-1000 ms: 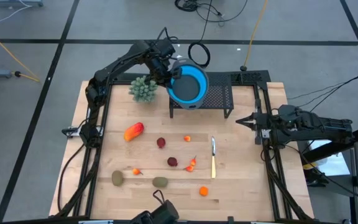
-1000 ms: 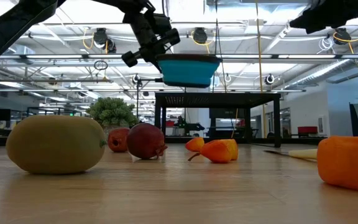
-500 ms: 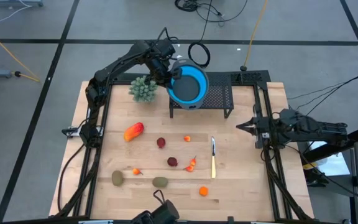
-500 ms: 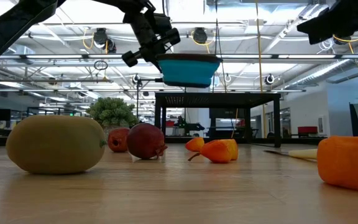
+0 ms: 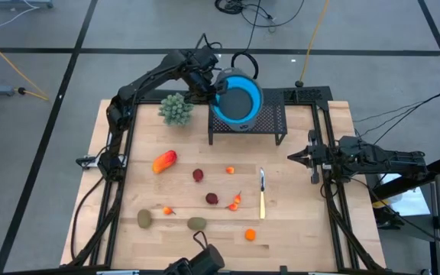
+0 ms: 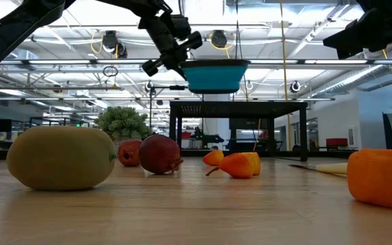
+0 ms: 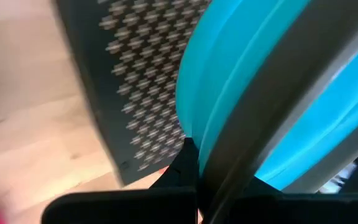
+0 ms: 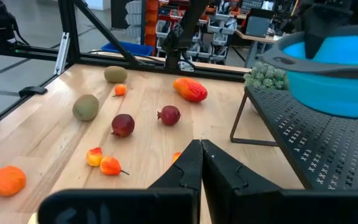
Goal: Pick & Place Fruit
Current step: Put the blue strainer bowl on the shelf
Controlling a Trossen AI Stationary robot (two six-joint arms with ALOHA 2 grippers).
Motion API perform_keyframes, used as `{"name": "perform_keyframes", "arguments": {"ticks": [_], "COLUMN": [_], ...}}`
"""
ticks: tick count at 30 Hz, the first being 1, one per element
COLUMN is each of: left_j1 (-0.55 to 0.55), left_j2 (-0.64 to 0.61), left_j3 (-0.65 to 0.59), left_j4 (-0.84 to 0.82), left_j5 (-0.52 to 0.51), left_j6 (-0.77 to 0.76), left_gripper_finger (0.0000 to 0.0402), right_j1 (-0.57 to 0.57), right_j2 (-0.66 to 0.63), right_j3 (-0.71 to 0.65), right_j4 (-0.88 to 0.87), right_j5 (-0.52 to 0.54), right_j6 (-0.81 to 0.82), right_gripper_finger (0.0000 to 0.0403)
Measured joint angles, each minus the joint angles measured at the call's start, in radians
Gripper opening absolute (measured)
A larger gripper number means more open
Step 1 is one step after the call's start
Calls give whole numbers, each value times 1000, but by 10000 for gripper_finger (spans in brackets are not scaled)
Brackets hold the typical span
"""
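Note:
My left gripper (image 5: 218,89) is shut on a blue bowl (image 5: 237,102), which hangs over the black mesh rack (image 5: 260,121) at the table's far side; the low view shows the bowl (image 6: 214,75) clear above the rack's top (image 6: 237,104). The fruit lies loose on the wood. There is an orange-red mango (image 5: 163,160), two dark red ones (image 5: 198,175) (image 5: 212,198), small orange ones (image 5: 230,169) (image 5: 236,202), brownish-green ovals (image 5: 144,219) (image 5: 196,223) and an orange one (image 5: 250,234). My right gripper (image 5: 295,156) is shut near the table's right edge, holding nothing. My left gripper pinches the bowl's rim (image 7: 215,163) on the side toward the table's left. The fingers (image 6: 177,57) slant down at it from the left. The bowl hangs about level, open side up, lifted clear of the rack.
A pale green bushy plant (image 5: 176,109) stands just left of the rack. A thin knife (image 5: 262,194) lies right of the fruit. The right wrist view looks over the fruit (image 8: 123,124) toward the rack (image 8: 303,149). Bare wood lies between the fruit and the right edge.
My left gripper has tipped at the wrist, and the bowl has swung a little toward the table's right, over the rack, and come more level. My right gripper has sunk a little at the right edge and stays shut.

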Motion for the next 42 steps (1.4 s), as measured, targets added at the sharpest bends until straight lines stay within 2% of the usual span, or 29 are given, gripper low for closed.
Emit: {"name": "perform_keyframes", "arguments": {"ticks": [8, 20, 42], "left_j1": [-3, -3, -3], "left_j2": [26, 24, 24], "left_j3": [-1, -1, -64], "left_j4": [-49, -6, 4], "left_j5": [0, -45, -18], "left_j6": [8, 9, 10], "left_gripper_finger": [0, 2, 9], "right_j1": [0, 0, 0], "right_j2": [0, 0, 0], "right_j3": [0, 0, 0], "right_j4": [-1, -5, -5], "right_j5": [0, 0, 1], "right_j6": [-2, -6, -6], "right_gripper_finger": [0, 0, 0]}}
